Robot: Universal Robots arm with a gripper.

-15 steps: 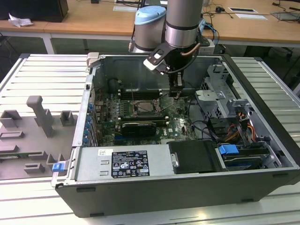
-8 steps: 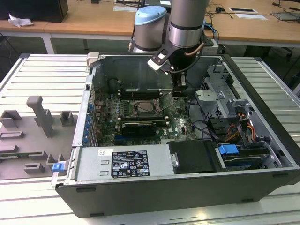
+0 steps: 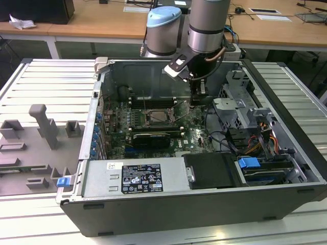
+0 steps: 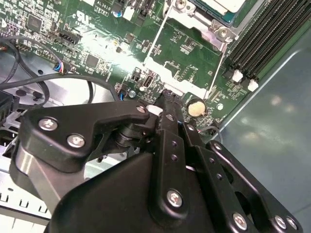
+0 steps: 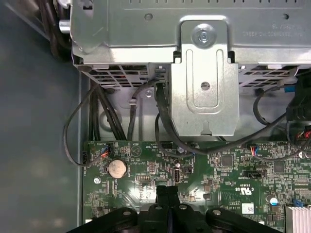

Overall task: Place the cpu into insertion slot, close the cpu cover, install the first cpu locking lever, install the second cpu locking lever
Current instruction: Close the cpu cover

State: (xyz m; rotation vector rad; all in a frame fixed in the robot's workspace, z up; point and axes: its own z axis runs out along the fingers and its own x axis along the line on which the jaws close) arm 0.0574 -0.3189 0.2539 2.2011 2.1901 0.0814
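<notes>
The insertion slot (image 3: 157, 116) sits mid-board inside the open computer case. In the second wrist view the cpu (image 4: 223, 4) lies flat in it, pale top up, with the silver cpu cover (image 4: 201, 22) framing it. Two thin silver locking levers (image 4: 156, 39) (image 4: 217, 63) run out from the socket's corners toward me. My gripper (image 3: 196, 103) (image 4: 167, 94) (image 5: 167, 190) is shut with nothing seen between the fingers. It hangs low over the green board, to the exterior view's right of the socket, near the lever ends and a coin battery (image 5: 116, 168).
Black memory slots (image 4: 262, 39) flank the socket. A long black expansion card (image 3: 150, 139) and the grey labelled box (image 3: 133, 177) lie nearer the case front. A metal drive cage (image 5: 204, 82) and black cables (image 5: 97, 116) crowd the side beyond the gripper.
</notes>
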